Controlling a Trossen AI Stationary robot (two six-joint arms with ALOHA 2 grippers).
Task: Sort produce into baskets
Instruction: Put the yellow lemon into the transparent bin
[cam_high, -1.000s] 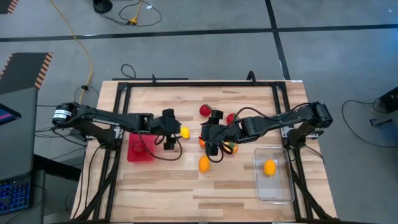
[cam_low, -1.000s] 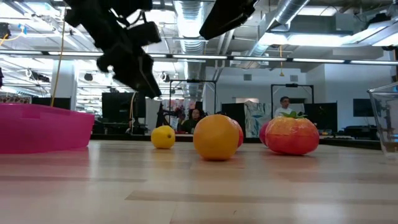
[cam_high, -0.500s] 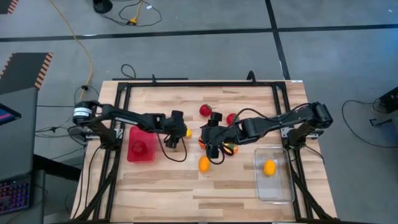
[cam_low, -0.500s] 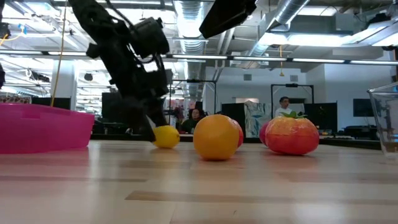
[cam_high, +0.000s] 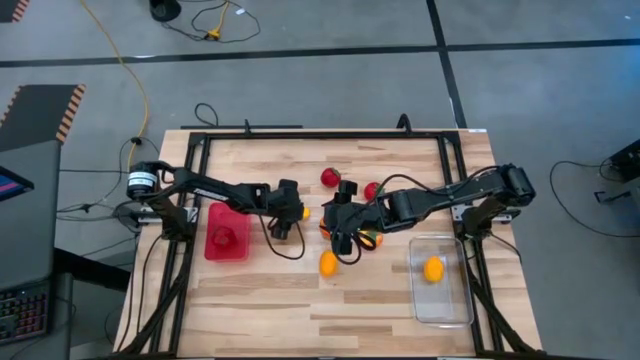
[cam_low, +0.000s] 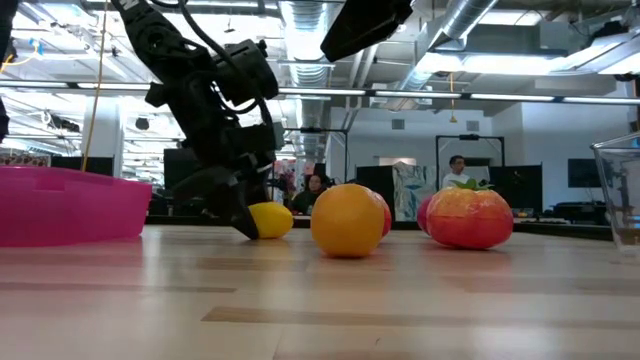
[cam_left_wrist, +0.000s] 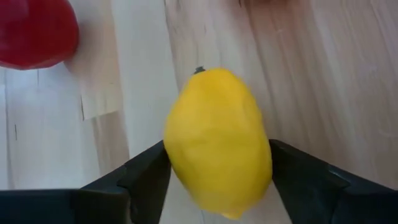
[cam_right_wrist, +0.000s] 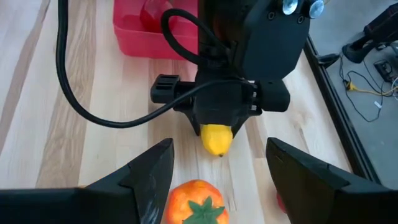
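A yellow lemon (cam_left_wrist: 217, 143) lies on the wooden table left of centre, and my left gripper (cam_high: 290, 212) is down at it, closing on it. My right gripper (cam_high: 340, 232) hangs open above the table's middle with nothing between its fingers. Below it stands an orange tomato with a green top (cam_right_wrist: 196, 202). The red basket (cam_high: 210, 250) at the left holds a red piece (cam_high: 226, 237). The clear basket (cam_high: 455, 300) at the right holds an orange piece (cam_high: 433, 268). An orange oval (cam_high: 327, 263) rests on the table near the middle. My left gripper has the lemon's two long sides (cam_left_wrist: 177, 155) between its two fingers (cam_left_wrist: 146, 171), toward the end nearer the wrist. The fingers come slanting down from the table's left and lie along the lemon. The lemon (cam_low: 268, 220) rests on the table.
Two red pieces (cam_high: 329, 177) (cam_high: 371, 190) lie toward the far side of the table. The tomato (cam_low: 470, 217) and the orange oval (cam_low: 347, 220) stand close to the right of the lemon. A black frame (cam_high: 300, 135) runs around the table's edges.
My left gripper has come down to the table and gone toward the right edge, to the lemon, which now sits between its fingers. The lemon stays on the table.
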